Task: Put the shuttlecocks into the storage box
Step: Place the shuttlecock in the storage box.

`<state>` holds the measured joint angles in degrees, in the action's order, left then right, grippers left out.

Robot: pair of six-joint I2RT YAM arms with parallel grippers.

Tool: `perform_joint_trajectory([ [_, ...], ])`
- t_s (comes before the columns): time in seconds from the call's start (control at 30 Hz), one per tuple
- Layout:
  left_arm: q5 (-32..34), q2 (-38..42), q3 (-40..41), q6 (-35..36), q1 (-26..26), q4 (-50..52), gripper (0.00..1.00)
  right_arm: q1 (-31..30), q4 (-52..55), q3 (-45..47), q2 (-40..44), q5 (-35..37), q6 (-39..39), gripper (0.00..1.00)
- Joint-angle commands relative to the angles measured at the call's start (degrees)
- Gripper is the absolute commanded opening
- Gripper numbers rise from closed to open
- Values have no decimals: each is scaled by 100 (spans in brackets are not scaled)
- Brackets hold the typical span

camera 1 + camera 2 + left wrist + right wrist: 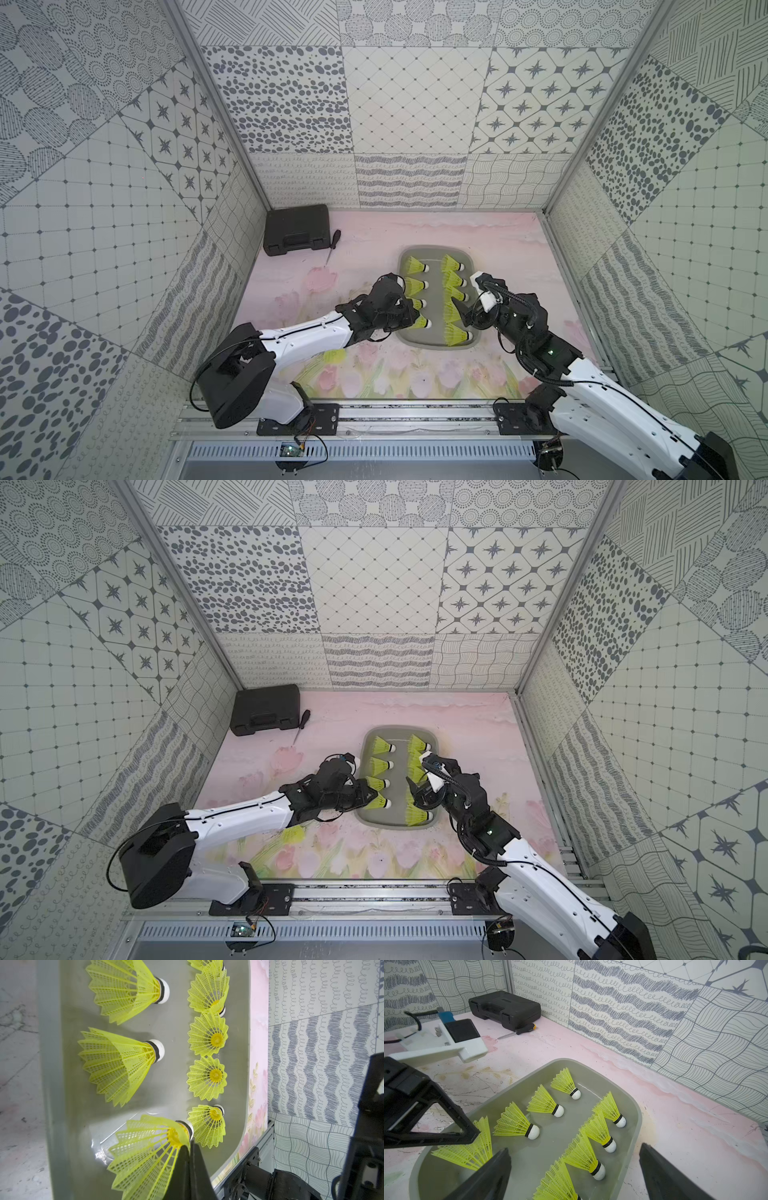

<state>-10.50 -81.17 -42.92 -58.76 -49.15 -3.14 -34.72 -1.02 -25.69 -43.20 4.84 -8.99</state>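
Pinching a shuttlecock [149, 1159] skirt, left gripper [190, 1153] (plain only from its wrist), right gripper [574, 1147] apart

Gleams smooth and glossy on the grey plastic storage box [631, 1136], with light reflecting off its floor. Shows fine neon-yellow plastic mesh on the shuttlecocks [512, 1122], with matt white tips. Looks matt, grained plastic on the black case [506, 1008]; scuffed, worn print on the table [571, 1047].

Floral mat [415, 237]: storage box [435, 291], black case [296, 229], screwdriver [333, 245]
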Motion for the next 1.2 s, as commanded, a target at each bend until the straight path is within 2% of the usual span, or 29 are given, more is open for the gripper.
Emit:
perform_joint_trajectory([
  [0.0, 135, -224, 73, -714, -33, -717, 0, 26, -197, 29, -58, 61, 45, 100],
  [0.27, 169, -567, 153, -840, -24, -988, 0, 36, -188, 10, -107, 61, 55, 100],
  [0.6, 772, -580, 96, -376, -14, -723, 0, 44, -180, 46, -136, 34, 117, 100],
  [0.9, 1014, -717, -17, -221, 28, -712, 0, 54, -137, 61, -167, 21, 136, 100],
  [1.17, 816, -924, 44, -135, 182, -1224, 0, 53, -134, 38, -200, -31, 170, 100],
])
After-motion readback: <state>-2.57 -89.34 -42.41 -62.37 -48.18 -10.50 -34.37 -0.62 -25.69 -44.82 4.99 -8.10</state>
